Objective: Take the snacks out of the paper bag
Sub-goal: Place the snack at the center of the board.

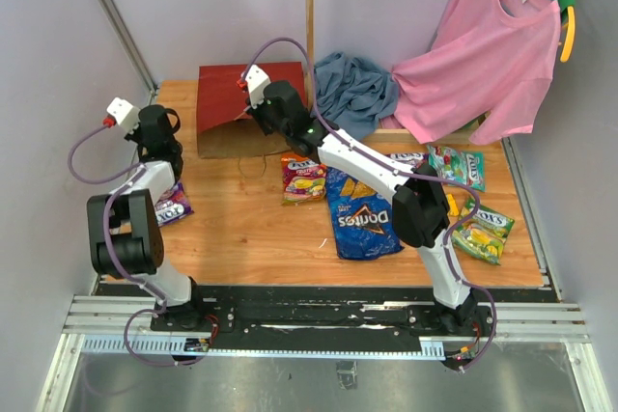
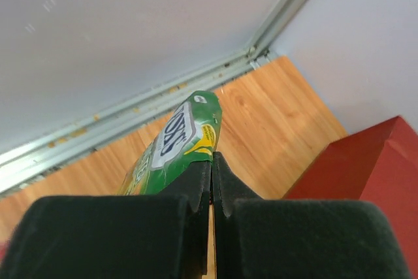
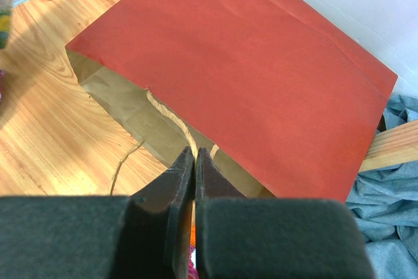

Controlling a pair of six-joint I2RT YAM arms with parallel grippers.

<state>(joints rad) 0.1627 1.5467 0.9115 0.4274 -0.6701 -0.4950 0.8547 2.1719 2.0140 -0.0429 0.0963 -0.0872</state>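
Observation:
The dark-red paper bag (image 1: 237, 94) lies flat at the back of the table, its brown mouth facing the arms. In the right wrist view the paper bag (image 3: 248, 63) fills much of the frame. My right gripper (image 3: 194, 151) is shut on its cord handle (image 3: 171, 119) at the mouth, and it also shows in the top view (image 1: 263, 124). My left gripper (image 2: 212, 158) is shut on a green candy packet (image 2: 179, 138) and holds it above the table's left side, left of the bag (image 2: 366, 161). In the top view the left gripper (image 1: 162, 127) hides that packet.
On the table lie a blue Doritos bag (image 1: 362, 214), a red-orange packet (image 1: 302, 178), a purple packet (image 1: 172, 205) and two green packets (image 1: 459, 166) (image 1: 483, 232). Blue cloth (image 1: 352, 89) and a pink shirt (image 1: 483, 55) are at the back right. Walls close both sides.

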